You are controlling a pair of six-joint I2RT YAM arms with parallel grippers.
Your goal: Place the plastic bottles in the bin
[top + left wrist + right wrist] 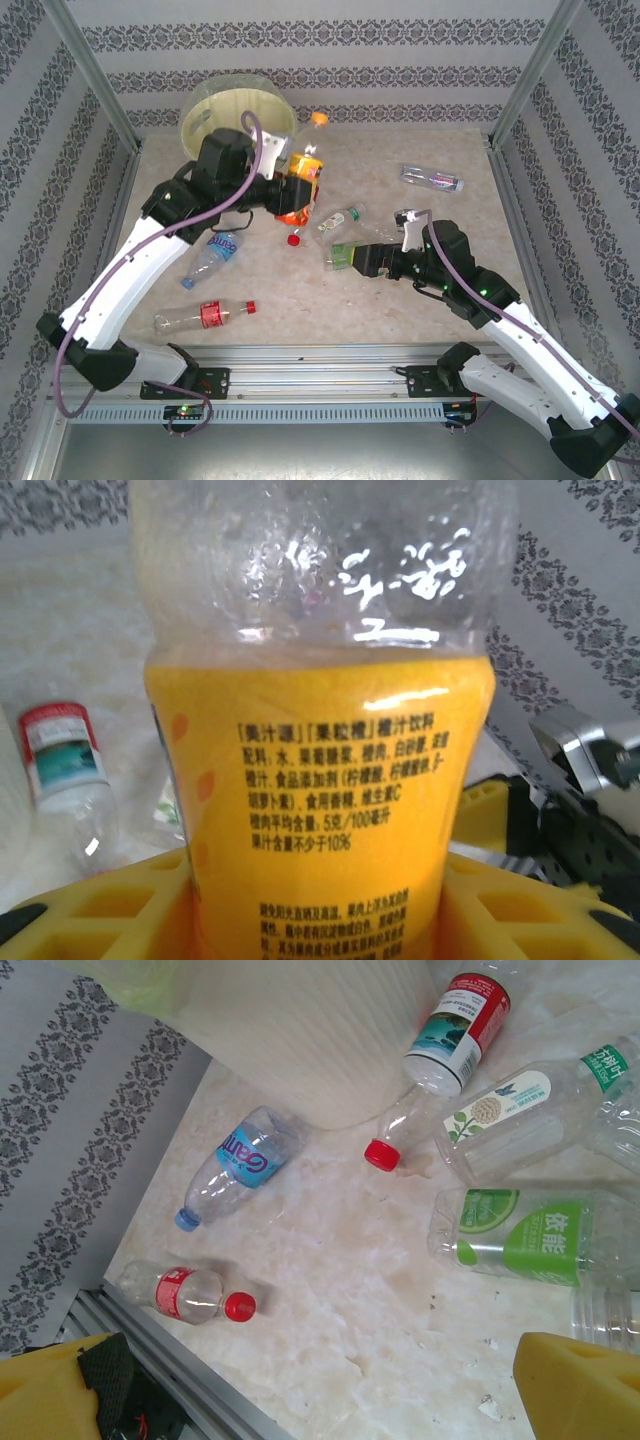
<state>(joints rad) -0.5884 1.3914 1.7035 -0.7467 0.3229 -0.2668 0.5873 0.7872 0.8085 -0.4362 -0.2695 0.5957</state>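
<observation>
My left gripper [290, 190] is shut on an orange-labelled bottle [303, 172] and holds it just in front of the cream bin [237, 115]. In the left wrist view the orange-labelled bottle [320, 780] stands between the yellow fingers [95, 910]. My right gripper [368, 261] is open beside a green-labelled bottle [343, 257], with bare table between its pads [575, 1385]. On the table lie a red-labelled bottle [455, 1025], a blue-labelled one [240, 1160] and a red-capped one [185, 1293].
A clear bottle with a white and green label [340, 218] lies between the grippers. Another clear bottle [432, 180] lies at the far right. An orange cap [318, 119] shows beside the bin. Metal frame posts and patterned walls close in the table.
</observation>
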